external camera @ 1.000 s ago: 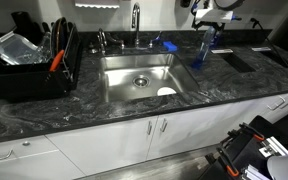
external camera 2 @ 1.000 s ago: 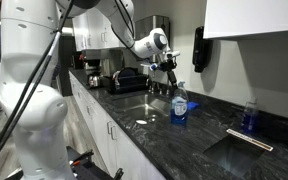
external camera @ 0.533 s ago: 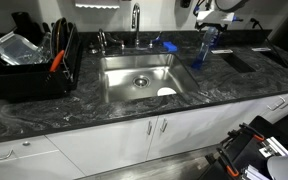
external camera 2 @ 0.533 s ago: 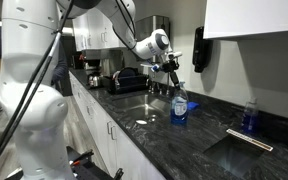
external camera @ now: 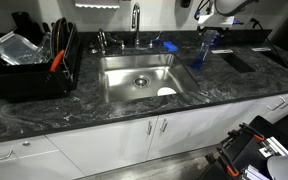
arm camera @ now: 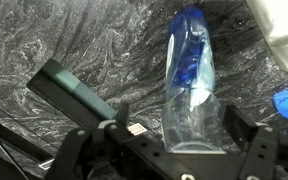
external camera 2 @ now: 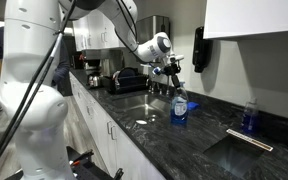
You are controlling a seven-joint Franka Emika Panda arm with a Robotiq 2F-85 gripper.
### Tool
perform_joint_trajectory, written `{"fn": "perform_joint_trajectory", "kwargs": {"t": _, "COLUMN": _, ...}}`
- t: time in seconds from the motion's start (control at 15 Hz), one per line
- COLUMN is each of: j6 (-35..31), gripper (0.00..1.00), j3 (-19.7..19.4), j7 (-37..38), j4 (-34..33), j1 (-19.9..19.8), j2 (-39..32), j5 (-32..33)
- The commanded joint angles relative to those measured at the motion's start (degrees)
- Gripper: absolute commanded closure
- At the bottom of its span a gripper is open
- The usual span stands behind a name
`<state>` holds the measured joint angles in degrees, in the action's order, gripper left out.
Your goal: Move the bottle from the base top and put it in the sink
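marbled base top [external camera: 234, 88], steel sink [external camera: 114, 82], white cabinets [external camera: 189, 128]

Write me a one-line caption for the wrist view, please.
The blue bottle stands on the marbled countertop, framed between the open fingers.

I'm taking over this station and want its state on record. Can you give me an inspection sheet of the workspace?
Surface: dark marbled countertop, no spill seen.
Job's things: bottle upright on the countertop beside the sink; a white object lies in the sink.
Clutter: black dish rack; small blue object near the faucet.
Grippers: gripper open over the bottle, fingers clear of it.
Cables: black cable hangs beside the arm.
Surroundings: white cabinets below.
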<state>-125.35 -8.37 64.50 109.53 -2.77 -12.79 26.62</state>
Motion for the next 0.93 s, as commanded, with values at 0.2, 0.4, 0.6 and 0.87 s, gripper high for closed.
{"fn": "perform_joint_trajectory", "kwargs": {"t": 0.2, "j6": -0.11, "gripper": 0.57, "j3": -0.39, "j7": -0.80, "j4": 0.18, "j1": 0.49, "j2": -0.16, "j5": 0.01}}
{"fn": "perform_joint_trajectory", "kwargs": {"t": 0.4, "j6": -0.65, "gripper": 0.70, "j3": -0.14, "j7": -2.41, "j4": 0.57, "j1": 0.40, "j2": 0.02, "j5": -0.82}}
{"fn": "perform_joint_trajectory", "kwargs": {"t": 0.6, "j6": -1.61, "gripper": 0.71, "j3": 0.52, "j7": -5.55, "j4": 1.47, "j1": 0.28, "j2": 1.46, "j5": -2.85}}
{"fn": "perform_joint_trajectory", "kwargs": {"t": 0.87, "j6": -4.45, "gripper": 0.71, "j3": 2.30, "j7": -10.13, "j4": 4.15, "j1": 1.42, "j2": 5.56, "j5": -6.35}}
